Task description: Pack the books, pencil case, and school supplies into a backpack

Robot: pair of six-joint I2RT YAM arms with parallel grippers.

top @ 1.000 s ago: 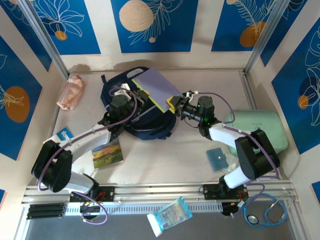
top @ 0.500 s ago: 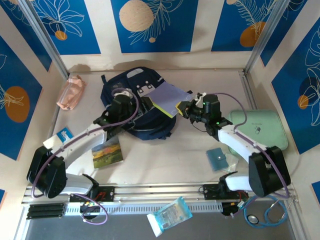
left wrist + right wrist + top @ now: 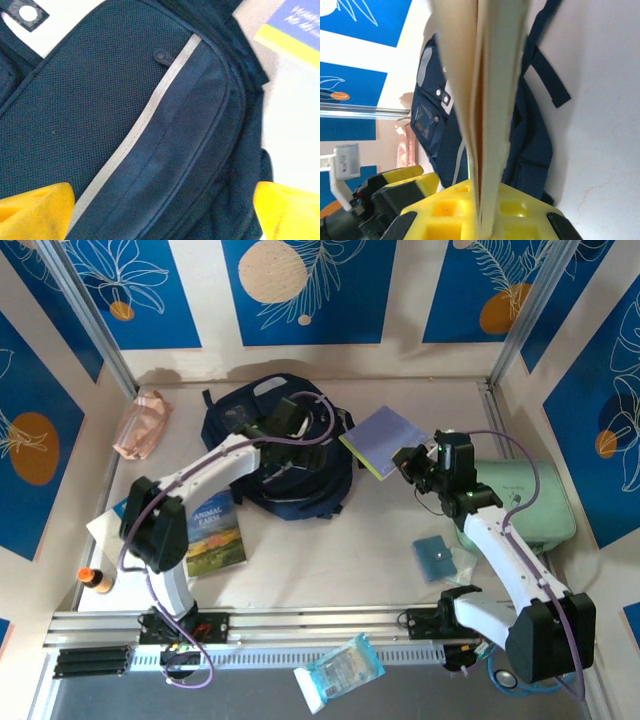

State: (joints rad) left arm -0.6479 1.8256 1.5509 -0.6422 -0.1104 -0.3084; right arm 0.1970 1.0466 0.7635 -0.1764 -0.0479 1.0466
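**A:** What can't we make out?

**B:** From above, the left gripper (image 3: 288,418) is dark against the navy backpack (image 3: 300,485), so we cannot read its fingers there. The left arm (image 3: 150,525) covers most of a white book (image 3: 103,530) at the left of the frame. In the right wrist view the lavender notebook (image 3: 485,75) stands edge-on and blocks the centre.

**A:** And the grippers?

**B:** In the left wrist view we see yellow fingers (image 3: 35,212) in both bottom corners. They are spread wide, with nothing between them but backpack fabric and its pale stripe below. The right gripper (image 3: 405,462) is clamped tight on the notebook's lower right edge.

**A:** Which way do things lie?

**B:** In the top view the notebook sits right of centre, turned like a diamond, with its yellow-banded edge facing the backpack. We cannot tell its long axis. The backpack runs roughly from upper left to lower right, at centre. The green "Animal Farm" book (image 3: 215,535) lies upright below it. The pink pencil case (image 3: 142,425) is at far left, the teal pad (image 3: 433,557) at lower right, and the orange-capped tube (image 3: 92,580) at lower left.
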